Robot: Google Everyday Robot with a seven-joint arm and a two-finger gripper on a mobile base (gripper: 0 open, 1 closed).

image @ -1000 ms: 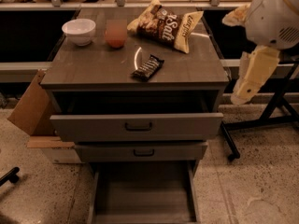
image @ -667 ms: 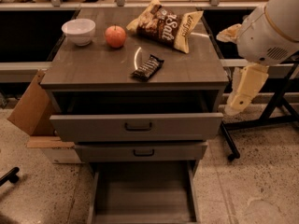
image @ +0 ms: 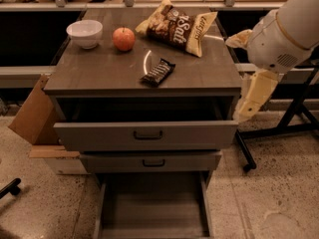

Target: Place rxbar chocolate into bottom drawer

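The rxbar chocolate, a small dark bar, lies on the cabinet top near its front middle. The bottom drawer is pulled far out at floor level and its grey floor shows nothing in it. My gripper hangs pale and pointing down at the end of the white arm, just off the cabinet's right side, above the height of its top. It is to the right of the bar, higher than it, and holds nothing that I can see.
A white bowl, a red apple and a large chip bag sit at the back of the cabinet top. The top drawer is partly pulled out, the middle drawer slightly. A cardboard box stands left; a black stand leg right.
The arm has swung down and to the left, bringing the gripper closer to the cabinet's right side. The bar and the drawers have not moved.
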